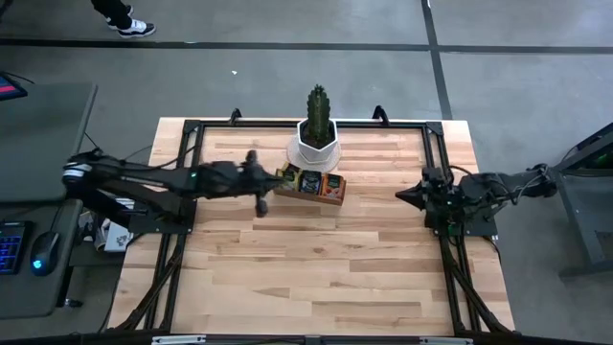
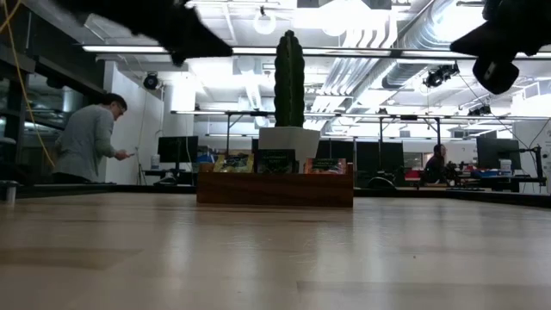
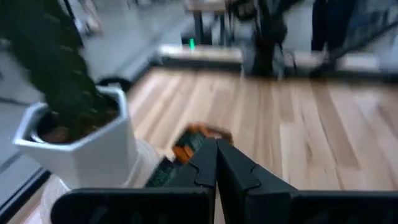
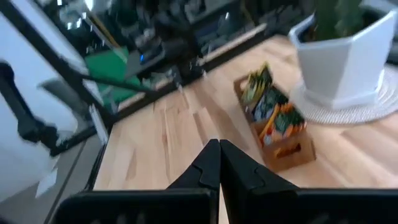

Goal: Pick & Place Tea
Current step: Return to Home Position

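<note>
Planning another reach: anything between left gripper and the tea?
Nothing visible. The left gripper, shut, hangs by the tray, whose tea lies open from above; the cactus pot stands behind it; the right gripper is moving at far right.

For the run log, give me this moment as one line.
left gripper shut, empty, near left end of tray | right gripper shut, moving at right of table | tea in all three compartments
</note>
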